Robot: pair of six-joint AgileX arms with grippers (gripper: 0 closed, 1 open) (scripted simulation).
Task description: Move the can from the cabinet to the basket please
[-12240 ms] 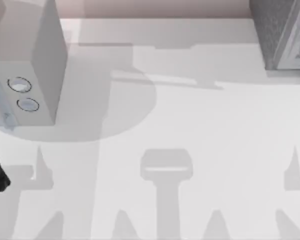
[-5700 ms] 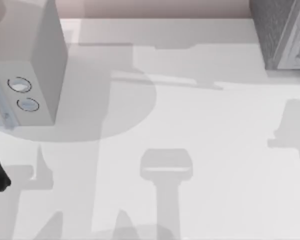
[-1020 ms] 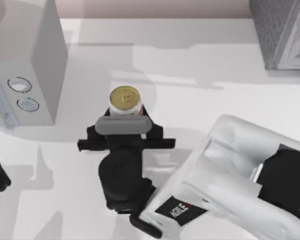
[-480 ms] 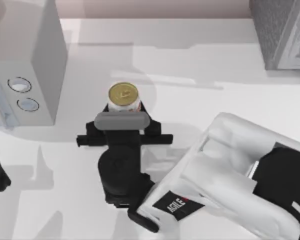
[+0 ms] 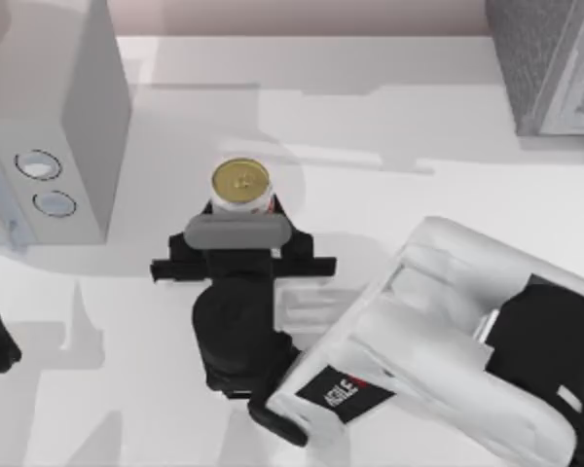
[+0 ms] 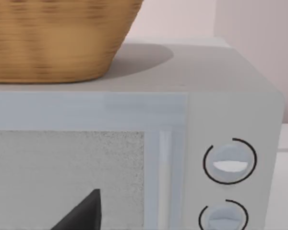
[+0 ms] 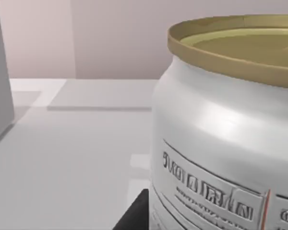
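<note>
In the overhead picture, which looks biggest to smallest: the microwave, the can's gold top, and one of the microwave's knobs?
1. Microwave, by far.
2. Can, its gold top.
3. Upper knob, slightly smaller, though the can's top may sit nearer the camera.

The right arm (image 5: pixel 438 341) has a black label (image 5: pixel 346 391) with white letters on it; the letters read "AGILE", with a small red mark after them; this label sits low on the white arm, close to the table's near edge; the can (image 7: pixel 230 143) has raised letters in rows on its white side, seen in the right wrist view; the rows are too unclear to read; a thin red line runs down beside them; the two round knobs (image 6: pixel 229 161) on the microwave (image 6: pixel 134 143) carry no words or numbers.
</note>
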